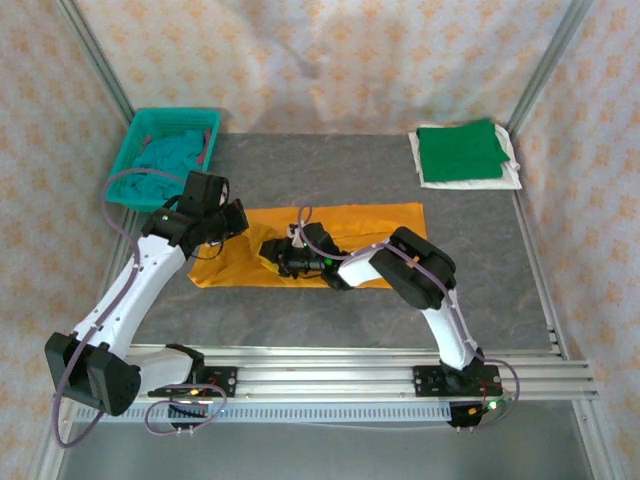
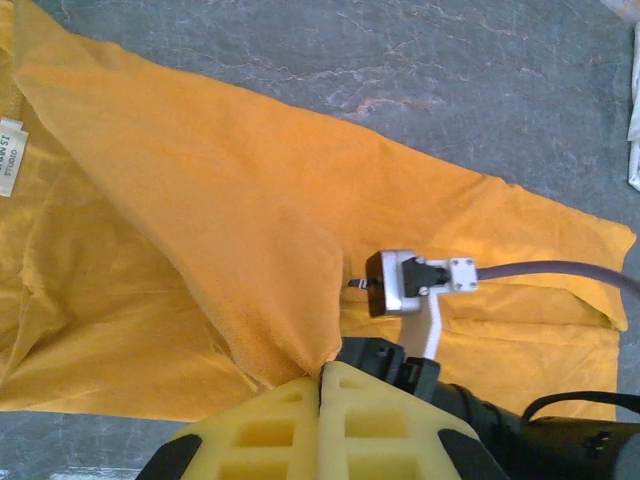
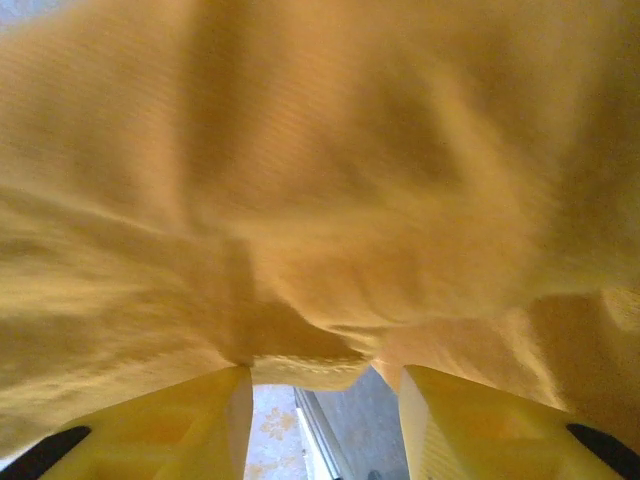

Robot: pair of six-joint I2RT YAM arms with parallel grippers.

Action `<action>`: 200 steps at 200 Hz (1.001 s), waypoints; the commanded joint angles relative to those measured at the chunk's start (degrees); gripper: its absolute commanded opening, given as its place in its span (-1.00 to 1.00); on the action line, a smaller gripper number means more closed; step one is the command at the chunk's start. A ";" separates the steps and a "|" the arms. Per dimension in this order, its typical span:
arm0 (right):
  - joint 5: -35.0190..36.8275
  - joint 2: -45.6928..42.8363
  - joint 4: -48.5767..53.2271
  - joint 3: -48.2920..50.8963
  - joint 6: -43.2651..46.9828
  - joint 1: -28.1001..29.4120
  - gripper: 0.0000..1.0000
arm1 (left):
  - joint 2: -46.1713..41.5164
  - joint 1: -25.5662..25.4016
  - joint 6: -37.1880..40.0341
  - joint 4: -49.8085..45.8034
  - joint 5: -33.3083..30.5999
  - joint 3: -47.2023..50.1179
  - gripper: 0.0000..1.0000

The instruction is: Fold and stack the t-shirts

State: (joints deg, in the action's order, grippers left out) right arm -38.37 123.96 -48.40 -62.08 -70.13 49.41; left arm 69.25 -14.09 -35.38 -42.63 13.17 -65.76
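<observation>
The mustard-orange t-shirt (image 1: pixel 340 225) lies spread across the middle of the table. My left gripper (image 1: pixel 234 224) sits at the shirt's left end, shut on a pinch of the orange cloth (image 2: pixel 270 250), which rises as a taut fold into its yellow fingers (image 2: pixel 380 420). My right gripper (image 1: pixel 272 250) is low over the shirt just to the right of it. In the right wrist view its fingers (image 3: pixel 450 420) stand open, orange cloth (image 3: pixel 320 180) draped over them and a stitched hem (image 3: pixel 305 370) between the tips. A folded green t-shirt (image 1: pixel 460 150) rests on a white one (image 1: pixel 510 172) at the back right.
A teal mesh basket (image 1: pixel 128 172) at the back left holds a crumpled teal t-shirt (image 1: pixel 170 152). The right arm's wrist camera (image 2: pixel 410 282) and purple cable (image 2: pixel 560 270) hang close in front of my left gripper. A metal rail (image 1: pixel 350 375) runs along the near edge.
</observation>
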 commanded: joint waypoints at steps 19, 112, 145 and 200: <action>2.96 2.16 -9.59 0.06 -2.56 0.16 -0.11 | -0.41 0.54 -0.99 1.10 0.98 -0.54 -1.00; 8.14 4.75 -15.37 -1.26 -2.72 0.51 -0.26 | -1.41 0.53 -1.19 2.29 1.12 1.24 -1.00; 9.05 5.21 -17.04 -0.23 -2.99 0.78 -0.47 | -0.57 0.55 -1.01 2.30 1.51 1.16 -1.00; 10.18 1.88 -14.61 2.99 -1.62 0.78 -0.90 | -2.18 0.65 -0.49 1.20 -2.76 2.48 -1.00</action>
State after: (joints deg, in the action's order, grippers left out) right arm -29.67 128.25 -62.43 -61.56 -73.28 49.84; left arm 68.97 -14.09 -36.16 -41.32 13.98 -64.88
